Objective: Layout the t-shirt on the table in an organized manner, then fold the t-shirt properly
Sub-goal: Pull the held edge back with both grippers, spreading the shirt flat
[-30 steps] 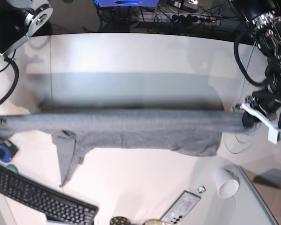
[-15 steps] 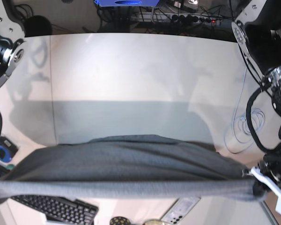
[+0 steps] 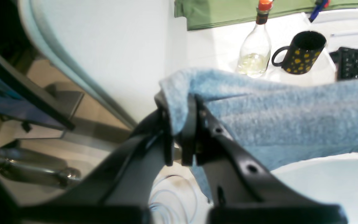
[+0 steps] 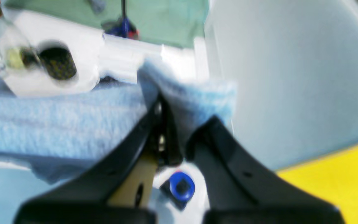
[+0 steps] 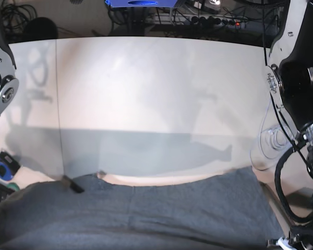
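The heather-grey t-shirt (image 5: 146, 213) hangs stretched wide across the bottom of the base view, above the near part of the white table (image 5: 146, 83). In the left wrist view my left gripper (image 3: 180, 105) is shut on a bunched edge of the t-shirt (image 3: 291, 118), which runs off to the right. In the blurred right wrist view my right gripper (image 4: 169, 124) is shut on the opposite edge of the t-shirt (image 4: 57, 121), which trails left. Both grippers fall below the frame in the base view; only the arms show at its sides.
A glass bottle (image 3: 255, 53), a dark spotted mug (image 3: 300, 53), a black keyboard (image 3: 356, 62) and a green cloth (image 3: 259, 12) lie beyond the shirt. A blue roll (image 5: 2, 167) sits at the left, and a coiled cable (image 5: 271, 140) at the right edge.
The shirt, held taut between both grippers, has risen and come toward the near edge. Both grippers have passed out of the bottom of the base view, and the fabric now hangs as a broad sheet.
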Motion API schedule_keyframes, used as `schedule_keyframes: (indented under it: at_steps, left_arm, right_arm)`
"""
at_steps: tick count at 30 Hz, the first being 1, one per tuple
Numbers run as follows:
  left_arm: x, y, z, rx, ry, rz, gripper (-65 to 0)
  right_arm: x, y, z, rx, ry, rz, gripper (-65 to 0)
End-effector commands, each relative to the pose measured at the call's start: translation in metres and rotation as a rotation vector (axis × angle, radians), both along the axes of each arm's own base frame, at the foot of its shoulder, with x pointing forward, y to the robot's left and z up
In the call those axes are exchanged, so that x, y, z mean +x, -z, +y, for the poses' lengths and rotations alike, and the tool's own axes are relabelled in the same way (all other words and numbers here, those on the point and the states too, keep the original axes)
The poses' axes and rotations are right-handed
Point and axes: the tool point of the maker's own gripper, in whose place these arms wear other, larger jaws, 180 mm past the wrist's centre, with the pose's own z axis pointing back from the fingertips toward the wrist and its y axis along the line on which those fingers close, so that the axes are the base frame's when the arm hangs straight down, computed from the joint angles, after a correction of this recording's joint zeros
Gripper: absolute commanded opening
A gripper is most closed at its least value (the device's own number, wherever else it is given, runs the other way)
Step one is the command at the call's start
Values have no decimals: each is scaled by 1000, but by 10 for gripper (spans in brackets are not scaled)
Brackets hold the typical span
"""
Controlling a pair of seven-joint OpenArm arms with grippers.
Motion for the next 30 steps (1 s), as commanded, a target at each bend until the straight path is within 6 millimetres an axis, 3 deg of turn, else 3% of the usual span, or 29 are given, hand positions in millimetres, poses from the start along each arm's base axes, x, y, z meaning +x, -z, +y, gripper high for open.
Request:
schedule_keyframes:
  at_steps: [1,10,14,18,23,26,30]
  left_arm:
    - [5,-33,11,11,-34,-96,-650]
    - [32,-64,3,-57,-6,-178,-650]
    - [34,-66,-9,-70,15,-188,-650]
    - [27,-46,-11,-69,20,-158,-650]
    - [1,-11,-20,-34,33,-121,-650]
    - [-18,24,-28,-43,68,-59,-650]
    - [-52,80,-21,-101,56,47,-650]
  right_arm:
    - [3,-34,-6,-17,9,-104,-644]
    - [23,-81,-8,35,-19,-234,-645]
    - [21,-87,-17,23,-2,-234,-645]
    - [9,-64,-24,-12,27,-173,-645]
    - [-21,-10,-19,-94,38,-65,-645]
    - [-50,28,-22,-115,64,5,-645]
    - [-89,97,-37,-49,124,149,-648]
